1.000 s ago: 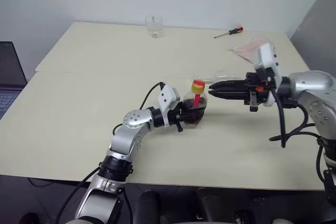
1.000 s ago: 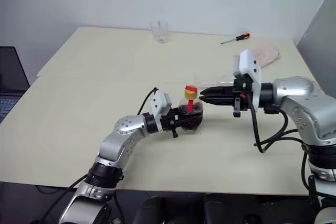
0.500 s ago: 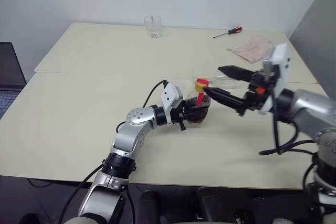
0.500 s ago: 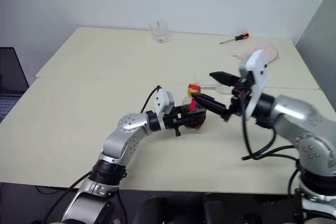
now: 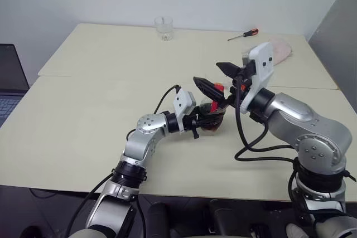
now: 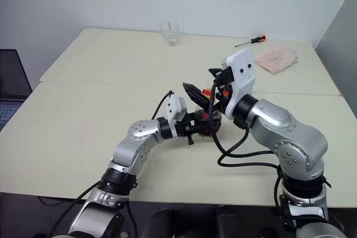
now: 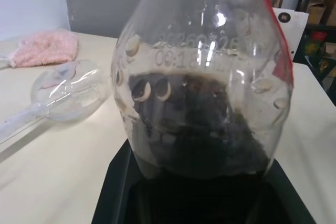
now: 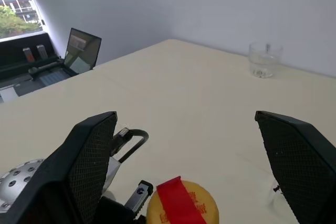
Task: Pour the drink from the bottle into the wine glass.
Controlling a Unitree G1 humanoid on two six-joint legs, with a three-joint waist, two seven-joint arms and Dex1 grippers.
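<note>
The left pincer (image 5: 196, 125) is clamped on the round belly of the bottle (image 5: 211, 120), holding it upright just above the counter (image 5: 83, 115). The bottle is small, clear thin plastic, likely light and a little squashy, so a firm hold on the belly suits it. The drink (image 7: 202, 124), nearly black, fills only the lower part, so it should slosh little.

Just above, the right pincer (image 5: 212, 77) has its fingers (image 8: 86, 166) spread wide, one on each side of the yellow cap (image 8: 182, 209) with its red label strip, not touching it. The cap is still on; it is small and smooth and probably needs a tight pinch around its rim to twist off.

Just beyond the bottle, the wine glass (image 7: 65, 92) lies on its side on the counter. It looks thin and fragile, apt to roll; the stem seems the safest hold for standing it up.
</note>
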